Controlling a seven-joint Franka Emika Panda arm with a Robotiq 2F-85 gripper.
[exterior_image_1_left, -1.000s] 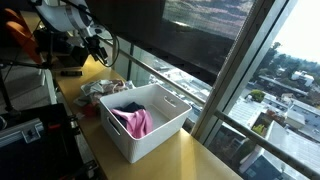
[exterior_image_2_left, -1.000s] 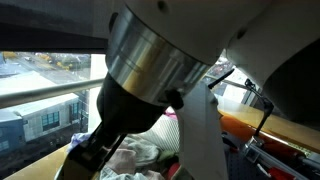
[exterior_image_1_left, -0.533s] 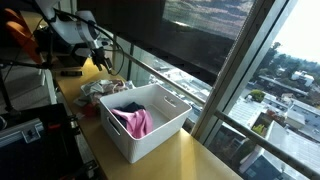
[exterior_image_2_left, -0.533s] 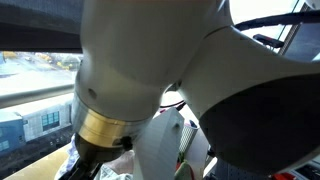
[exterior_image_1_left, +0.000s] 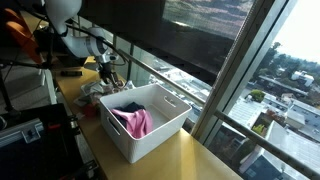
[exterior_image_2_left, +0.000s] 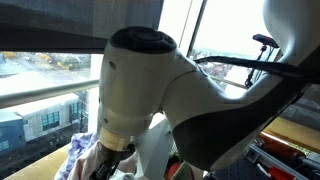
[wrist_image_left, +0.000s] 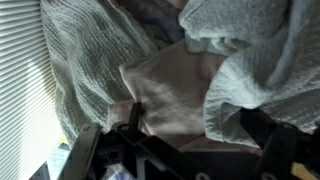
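A heap of clothes (exterior_image_1_left: 101, 92) lies on the wooden counter beside a white basket (exterior_image_1_left: 171, 102). My gripper (exterior_image_1_left: 108, 73) hangs just above the heap, fingers pointing down. In the wrist view the gripper (wrist_image_left: 198, 124) is open, its dark fingertips (wrist_image_left: 134, 114) spread wide over a pale pink cloth (wrist_image_left: 172, 88). A grey knit garment (wrist_image_left: 80, 50) lies to the left of that cloth and a lighter knit (wrist_image_left: 262, 48) to the right. Nothing is gripped. In an exterior view the arm fills most of the picture, and only a corner of the clothes (exterior_image_2_left: 84, 157) shows.
The basket holds a pink garment (exterior_image_1_left: 136, 123) and a dark one (exterior_image_1_left: 128, 107). A window with a railing (exterior_image_1_left: 170, 75) runs along the counter's far side. Equipment and cables (exterior_image_1_left: 25, 125) stand at the counter's other side.
The arm has swung down and towards the basket, bringing the gripper from above the counter to just over the heap of clothes. The jaws stayed open.
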